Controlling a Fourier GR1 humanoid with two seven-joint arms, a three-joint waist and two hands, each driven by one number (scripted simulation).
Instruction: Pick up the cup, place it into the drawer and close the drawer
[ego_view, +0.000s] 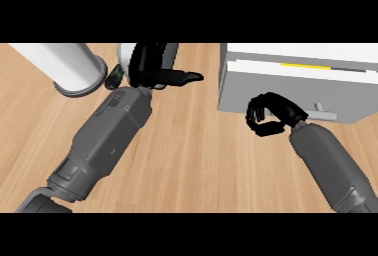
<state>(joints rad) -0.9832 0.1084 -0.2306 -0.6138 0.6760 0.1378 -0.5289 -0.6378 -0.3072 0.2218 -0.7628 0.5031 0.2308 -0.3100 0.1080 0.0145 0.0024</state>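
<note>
light wooden planks make up the counter top, which fills the view. at its far right corner a boxy white drawer unit is seen, with a slightly open drawer at its top edge, in which a yellow strip is glimpsed, and a small grey handle on its front. well to the left of the drawer unit, a tall white cylinder with a grey base ring stands at the far edge. between that cylinder and the drawer unit, a white and grey object is found, mostly hidden by the black left hand, whose fingers are just in front of it; whether the object is lifted off the wood cannot be told. a small dark green object is seen just beside that hand, on the side away from the drawer unit. the black right hand is clenched, nothing held, against the drawer unit's front, near the handle.
</note>
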